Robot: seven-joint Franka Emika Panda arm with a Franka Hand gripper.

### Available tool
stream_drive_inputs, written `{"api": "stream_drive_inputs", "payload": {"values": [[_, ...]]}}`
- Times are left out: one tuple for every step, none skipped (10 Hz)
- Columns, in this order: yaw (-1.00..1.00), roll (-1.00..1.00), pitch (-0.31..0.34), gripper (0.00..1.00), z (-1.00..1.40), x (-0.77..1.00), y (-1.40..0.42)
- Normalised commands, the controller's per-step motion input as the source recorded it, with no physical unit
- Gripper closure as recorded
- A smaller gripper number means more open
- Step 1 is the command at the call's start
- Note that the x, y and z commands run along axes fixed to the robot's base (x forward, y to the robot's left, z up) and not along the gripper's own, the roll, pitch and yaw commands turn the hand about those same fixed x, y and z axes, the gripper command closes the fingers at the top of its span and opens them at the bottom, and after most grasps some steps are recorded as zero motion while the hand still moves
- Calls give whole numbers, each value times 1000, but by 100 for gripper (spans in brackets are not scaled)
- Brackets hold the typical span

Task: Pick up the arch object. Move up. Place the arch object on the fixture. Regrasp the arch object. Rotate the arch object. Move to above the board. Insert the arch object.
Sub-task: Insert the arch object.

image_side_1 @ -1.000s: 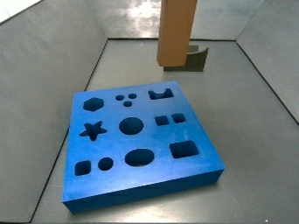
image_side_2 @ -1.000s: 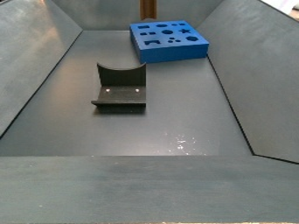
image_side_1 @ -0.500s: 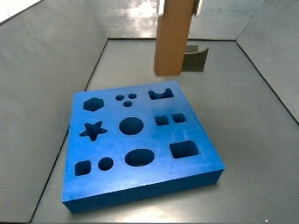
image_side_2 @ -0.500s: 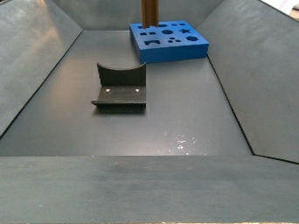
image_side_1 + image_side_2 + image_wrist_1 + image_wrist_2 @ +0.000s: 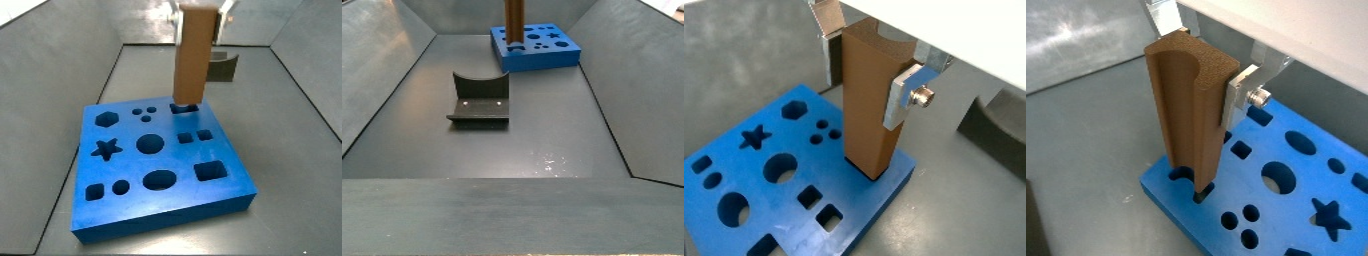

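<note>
Board (image 5: 154, 170) lies flat on the grey floor, mid-scene in a side view; left part of its top carries the star, hexagon and round holes, arch-shaped hole sits at its far edge. Arch object (image 5: 195, 55) stands upright over that far edge, lower end at the arch hole; in a wrist view (image 5: 1189, 110) the end appears just above the opening, gap not clear. Gripper (image 5: 871, 60) is clamped on the upper part of the arch object, silver finger (image 5: 909, 95) flat against its side; the opposite finger mostly hidden behind the wood. Fixture (image 5: 480, 100) is empty, well apart on the near side of the board in a side view; seen at far right behind the bar from the opposite side (image 5: 222, 66). Risks, as judgement: the bar is long and gripped high, so a slight tilt could catch its end on the hole rim and jam. Pushing down then might slide the wood between the pads or shift the board. Letting go before it is seated could leave it leaning or toppling onto the board.
</note>
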Motion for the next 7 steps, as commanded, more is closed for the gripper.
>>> {"api": "stream_drive_inputs", "payload": {"values": [[0,-7,0,100,-9,0,0],[0,11,51,100,-86,-31,31],[0,0,0,100,0,-3,31],[0,0,0,100,0,-29,106],[0,0,0,100,0,-109,137],[0,0,0,100,-29,-51,0],[0,33,-33,100,-269,-109,-3]]}}
